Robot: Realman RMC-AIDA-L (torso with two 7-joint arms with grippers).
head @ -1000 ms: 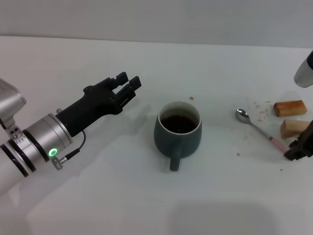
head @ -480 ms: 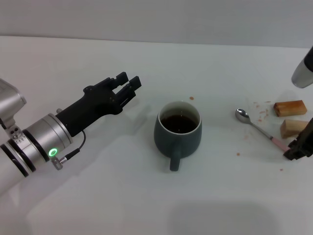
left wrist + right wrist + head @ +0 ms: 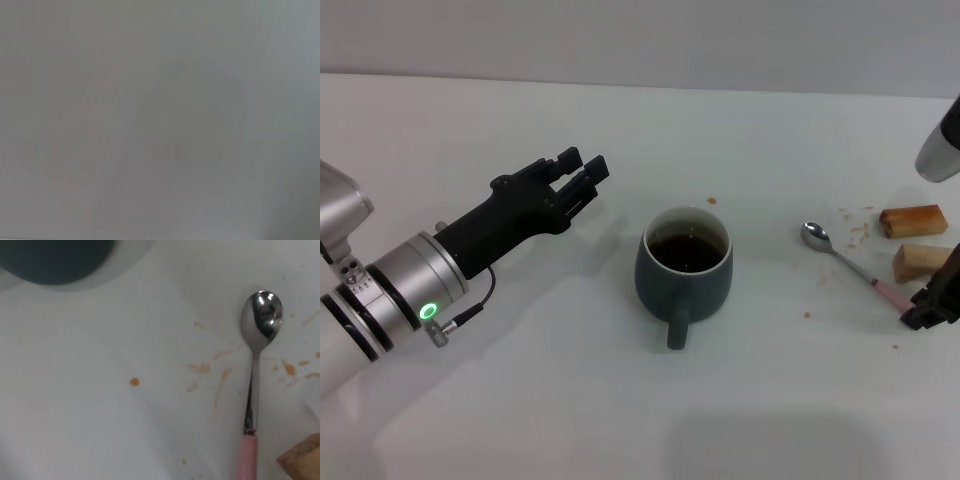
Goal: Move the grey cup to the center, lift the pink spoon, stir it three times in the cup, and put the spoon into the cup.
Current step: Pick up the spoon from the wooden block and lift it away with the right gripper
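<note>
Grey cup [image 3: 686, 268] stands mid-worktop; left gripper [image 3: 582, 176] hovers beside it, fingers parted. Right gripper [image 3: 932, 306] sits at the pink spoon [image 3: 848, 262] handle; fingers closed on it.

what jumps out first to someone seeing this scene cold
The grey cup stands mid-table with dark liquid inside, handle toward the robot. To its right lies the pink spoon among brown splashes, the right end effector at its handle end beside two wooden blocks. The left end effector hovers left of the cup.
</note>
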